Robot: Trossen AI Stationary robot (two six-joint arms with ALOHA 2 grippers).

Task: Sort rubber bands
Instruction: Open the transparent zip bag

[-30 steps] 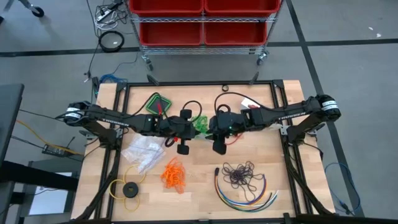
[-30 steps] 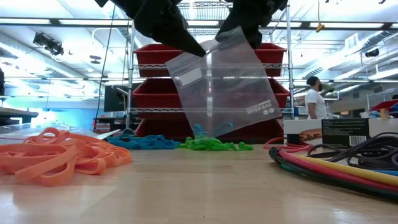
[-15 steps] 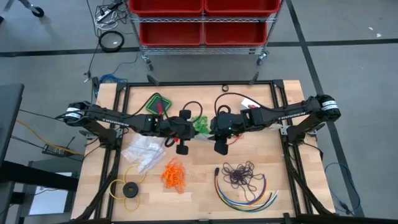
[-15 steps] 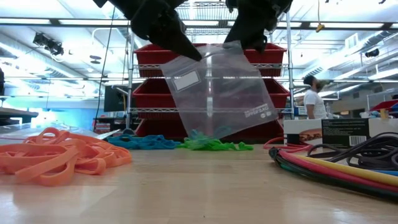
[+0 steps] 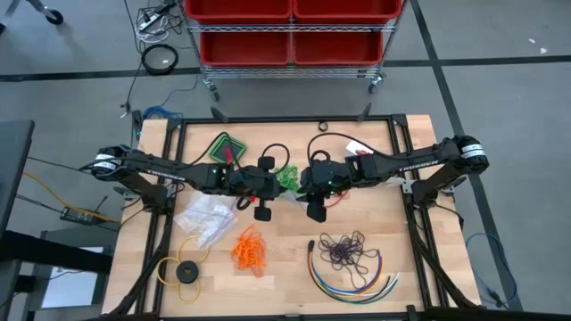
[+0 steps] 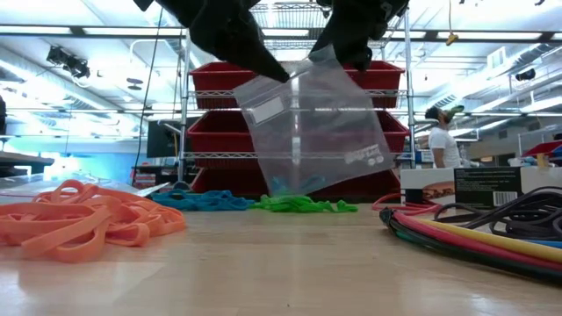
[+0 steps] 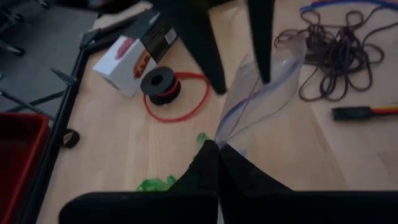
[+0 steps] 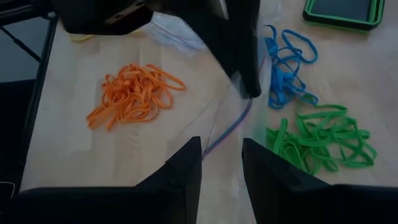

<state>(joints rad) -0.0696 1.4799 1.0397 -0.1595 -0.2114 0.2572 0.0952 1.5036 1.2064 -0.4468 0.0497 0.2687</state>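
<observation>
Hanging above mid-table, a clear zip bag (image 6: pixel 316 132) was pinched at one top corner by the left gripper (image 6: pixel 263 66), fingers together. The right gripper (image 6: pixel 347 54) stood with fingers apart at the bag's other corner. Blue rubber bands (image 8: pixel 287 62) and green rubber bands (image 8: pixel 320 140) lay beneath, orange rubber bands (image 5: pixel 250 250) nearer the front.

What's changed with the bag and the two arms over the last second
The clear zip bag swung a little, dipping flatter and then tilting back. The left gripper stays shut on its top edge; the right gripper stays at the other top corner, shifting slightly. The orange, blue and green rubber bands lie unmoved.
</observation>
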